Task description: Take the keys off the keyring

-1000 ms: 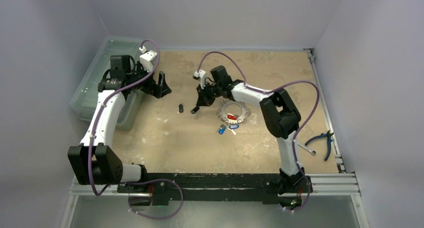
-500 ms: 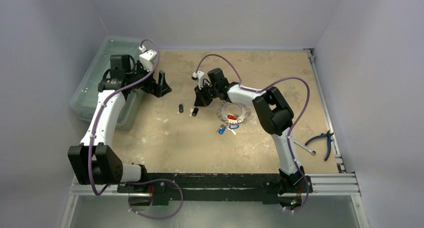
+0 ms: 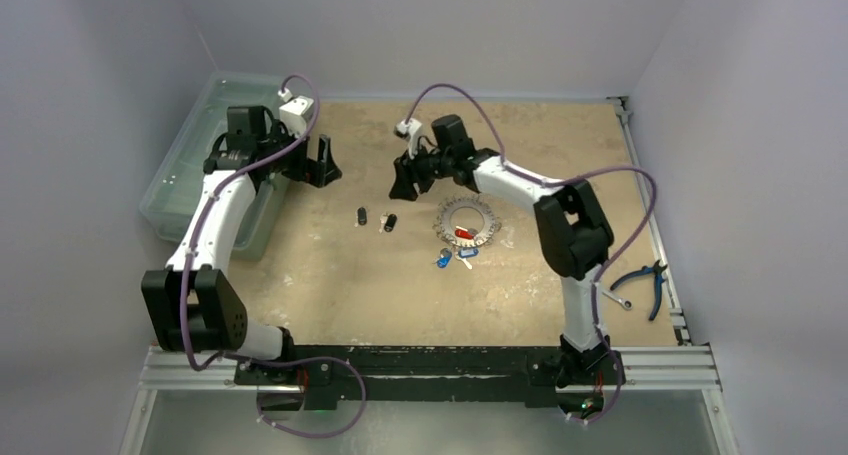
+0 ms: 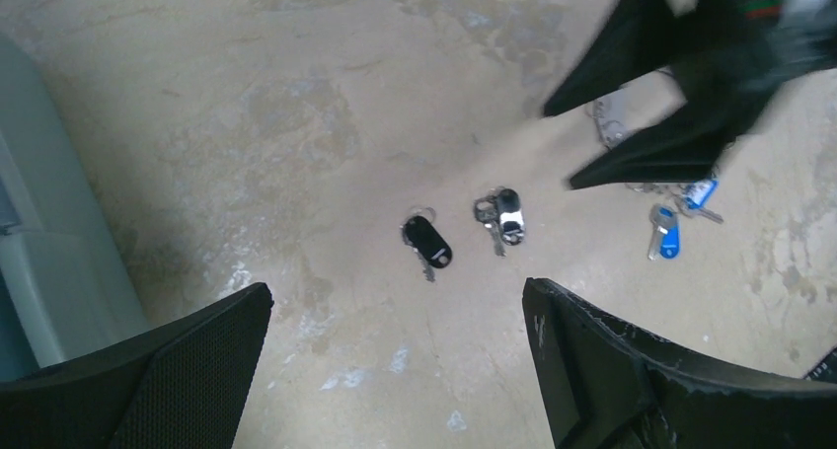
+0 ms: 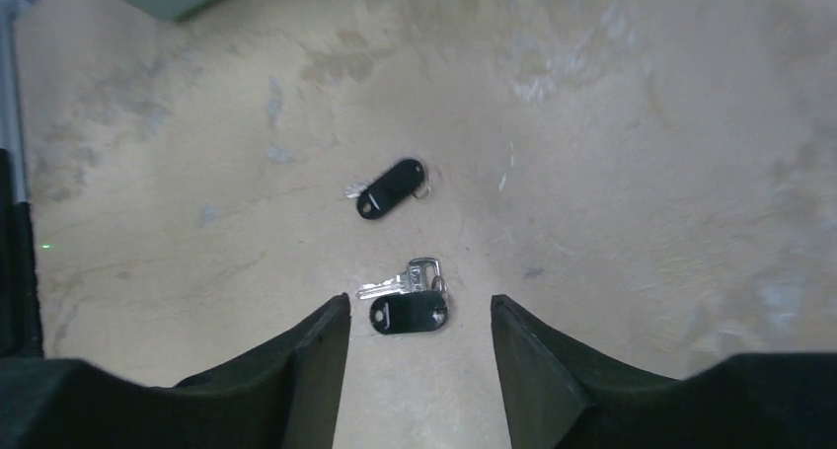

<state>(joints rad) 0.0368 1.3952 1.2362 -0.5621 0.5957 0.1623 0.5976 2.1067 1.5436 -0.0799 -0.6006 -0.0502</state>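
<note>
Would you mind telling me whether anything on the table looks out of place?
Nothing looks damaged. Only the blue-handled pliers and spanner sit oddly, at the table's right edge, well apart from the keyring.

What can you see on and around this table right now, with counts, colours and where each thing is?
table: one, tan, worn.
keyring: one, silvery, fringed with small keys, right of centre.
red-headed key: one, red, inside the ring's circle.
blue-tagged keys: two, blue, just in front of the ring.
black-tagged keys: two, black with silver, loose, left of the ring.
pliers: one, blue-handled, right edge.
spanner: one, silver, beside the pliers.
bin: one, clear, far left.
left gripper: black, open, empty, near the bin.
right gripper: black, open, empty, above the black-tagged keys.
</note>
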